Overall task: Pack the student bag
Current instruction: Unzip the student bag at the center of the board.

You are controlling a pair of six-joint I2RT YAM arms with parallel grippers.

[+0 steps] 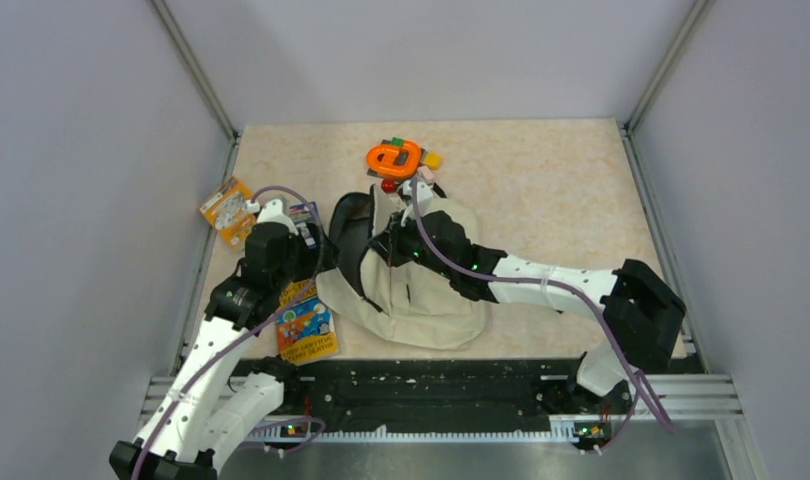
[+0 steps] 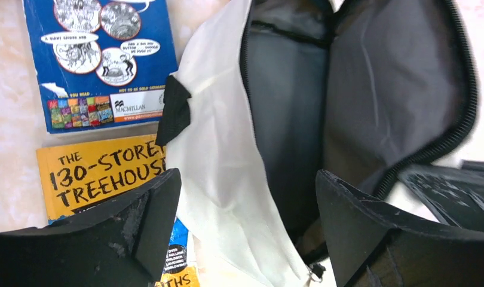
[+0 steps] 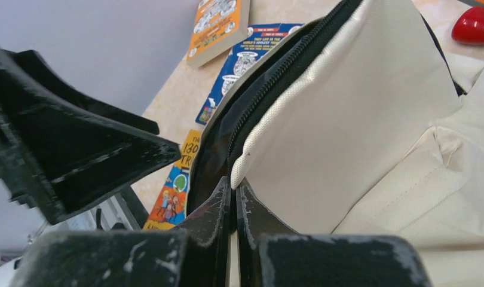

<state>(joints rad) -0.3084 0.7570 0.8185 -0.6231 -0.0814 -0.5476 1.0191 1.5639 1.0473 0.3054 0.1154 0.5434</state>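
Although the overhead view is partly masked by the arms, it shows the student bag (image 1: 421,290) lying mid-table with its mouth turned towards the left arm. The right gripper (image 1: 399,238) sits at the upper rim of that mouth, and the left gripper (image 1: 306,232) hovers just beside the opening. An activity book (image 1: 306,330) lies by the bag's left edge, and an orange toy (image 1: 394,158) waits behind the bag.

From the left wrist, the fingers (image 2: 138,221) stand wide apart and hold nothing. The cream rim and grey lining (image 2: 377,89) lie between them. A blue paperback (image 2: 102,60) and the yellow Treehouse book (image 2: 96,173) lie flat on the table beside the bag.

From the right wrist, the fingers (image 3: 210,215) are pinched tight on a thin edge of cream fabric next to the zipper (image 3: 275,78), propping the mouth open.

That pinch looks slim. If the left arm nudges or drags the bag while fetching a book, the cloth may slip free and the mouth will probably sag shut. The flat books also give the fingers little edge to grip, so a grab could skid one under the bag.
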